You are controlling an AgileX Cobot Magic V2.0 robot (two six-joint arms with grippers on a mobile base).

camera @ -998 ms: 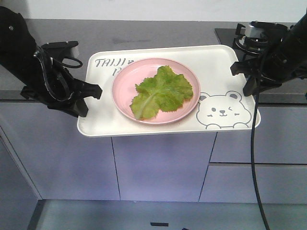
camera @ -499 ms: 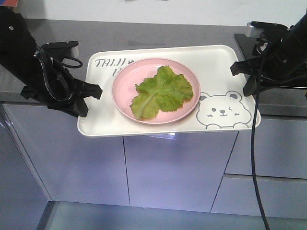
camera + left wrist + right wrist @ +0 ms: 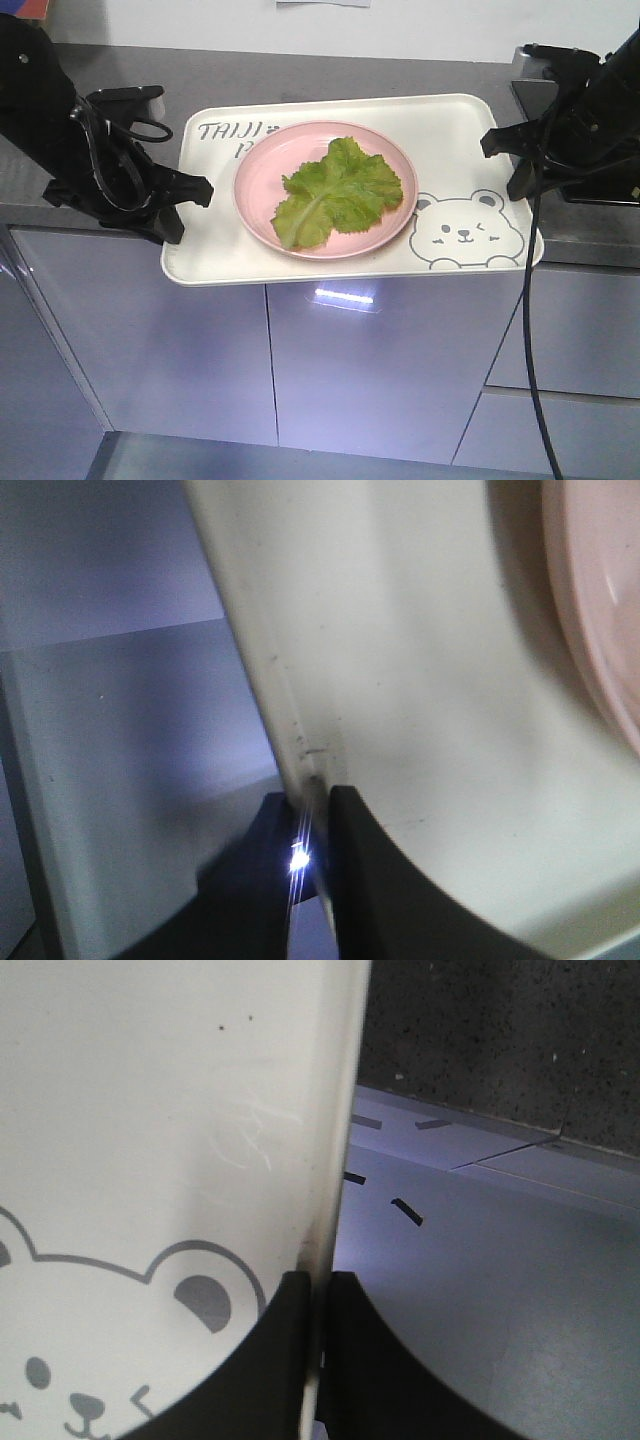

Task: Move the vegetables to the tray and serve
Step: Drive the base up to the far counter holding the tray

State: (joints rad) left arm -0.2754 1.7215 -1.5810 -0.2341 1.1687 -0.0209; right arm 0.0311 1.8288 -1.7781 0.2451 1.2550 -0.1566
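Observation:
The vegetables (image 3: 335,192), a light-green crinkly lettuce leaf, lie on a round pink plate (image 3: 262,212). That plate rests on the cream-white tray (image 3: 450,135) with the bear drawing and "TAIJI" lettering, which is held in the air in front of the counter. My left gripper (image 3: 186,205) (image 3: 318,825) is shut on the tray's left rim. At the opposite side, my right gripper (image 3: 512,165) (image 3: 315,1305) is shut on the right rim beside the bear's ear. Both fingers (image 3: 285,1360) of the right gripper pinch the thin edge (image 3: 335,1160).
A dark grey countertop (image 3: 300,75) runs behind the tray, with a stove edge (image 3: 535,95) at the back right. Grey cabinet fronts (image 3: 380,370) stand below. A black cable (image 3: 530,330) hangs from the right arm.
The tray and both grippers keep the same place in view. The counter and cabinets have slid down and right behind them, and the stove has moved toward the frame's edge.

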